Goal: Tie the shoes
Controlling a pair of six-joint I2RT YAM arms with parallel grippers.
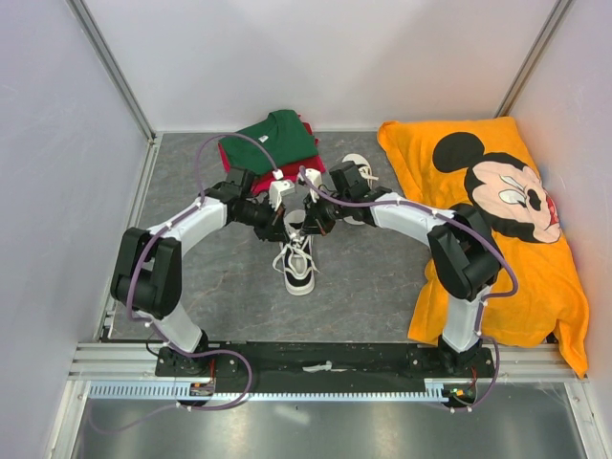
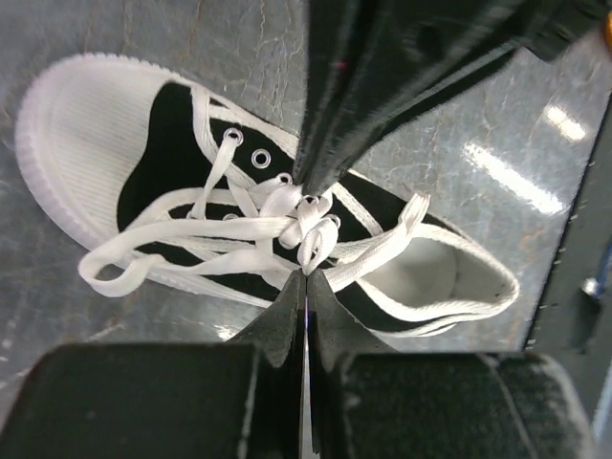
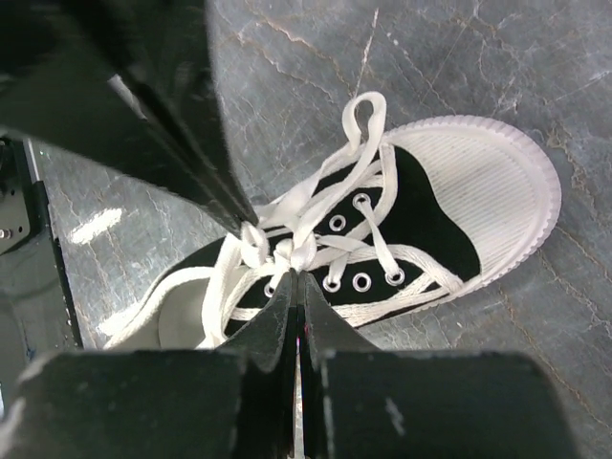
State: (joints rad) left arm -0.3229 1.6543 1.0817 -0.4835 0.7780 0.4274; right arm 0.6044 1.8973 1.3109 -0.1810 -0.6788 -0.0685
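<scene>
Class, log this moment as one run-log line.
phase: tying | left gripper: shut on laces at knot | right gripper: shut on laces at knot | shoe: sole down

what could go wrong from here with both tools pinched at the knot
1. The left tool and right tool are shut on the laces almost tip to tip over the tongue. They may bump, or a lace may slip out.
2. Nothing pins the shoe to the table, so a hard pull could lift or drag it.
3. The loose loop lying towards the toe might pull through.
</scene>
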